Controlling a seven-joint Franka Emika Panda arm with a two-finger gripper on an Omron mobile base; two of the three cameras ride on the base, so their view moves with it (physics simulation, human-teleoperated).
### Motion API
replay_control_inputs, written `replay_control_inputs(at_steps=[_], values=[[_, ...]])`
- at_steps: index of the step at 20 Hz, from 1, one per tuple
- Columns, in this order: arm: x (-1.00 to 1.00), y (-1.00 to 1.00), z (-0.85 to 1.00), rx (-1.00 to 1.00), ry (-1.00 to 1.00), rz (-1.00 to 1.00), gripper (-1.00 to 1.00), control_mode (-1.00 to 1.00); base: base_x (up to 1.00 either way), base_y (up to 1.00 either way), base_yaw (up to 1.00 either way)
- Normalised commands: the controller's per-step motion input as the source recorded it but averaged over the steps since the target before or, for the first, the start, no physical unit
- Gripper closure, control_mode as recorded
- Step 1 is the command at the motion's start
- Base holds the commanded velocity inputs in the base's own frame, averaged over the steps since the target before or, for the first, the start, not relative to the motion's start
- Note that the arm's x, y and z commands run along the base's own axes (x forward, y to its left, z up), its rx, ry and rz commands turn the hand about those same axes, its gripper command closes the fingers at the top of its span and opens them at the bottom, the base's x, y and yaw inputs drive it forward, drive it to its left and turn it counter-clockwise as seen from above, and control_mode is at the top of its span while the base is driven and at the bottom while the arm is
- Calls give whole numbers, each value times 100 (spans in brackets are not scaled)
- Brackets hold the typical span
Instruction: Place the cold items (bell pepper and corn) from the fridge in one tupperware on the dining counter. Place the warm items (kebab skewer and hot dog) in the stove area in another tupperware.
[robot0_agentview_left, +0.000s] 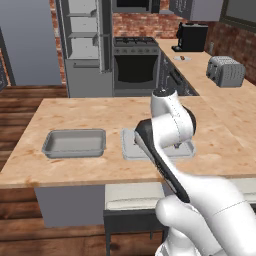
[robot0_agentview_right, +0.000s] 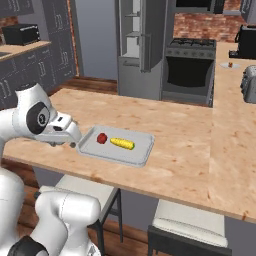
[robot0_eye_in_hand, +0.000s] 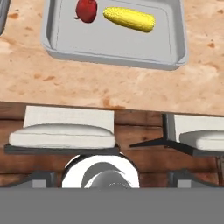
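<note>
The pale tupperware lies on the dining counter near its front edge. In it rest the red bell pepper and, just to its right, the yellow corn; both also show in the hand view, bell pepper and corn. My gripper hangs open and holds nothing, over the counter's front edge, just short of the tray. The darker tupperware sits with nothing in it to the left. The fridge stands open beside the stove. One of the warm items, kebab skewer or hot dog, shows on the small plate on the side counter.
Two cushioned stools stand under the counter's front edge. On the side counter at the right are a toaster, a black coffee machine and a small plate. My arm hides part of the pale tray in the left base view.
</note>
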Motion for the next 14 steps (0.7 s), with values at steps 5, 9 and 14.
replay_control_inputs(at_steps=[5,9,14], values=[[-59,-33,0,10,0,25,-100,-100,0,0,0],[-41,-32,-8,16,-1,7,-100,-100,0,0,0],[-14,0,-7,3,2,0,-100,100,-14,7,0]])
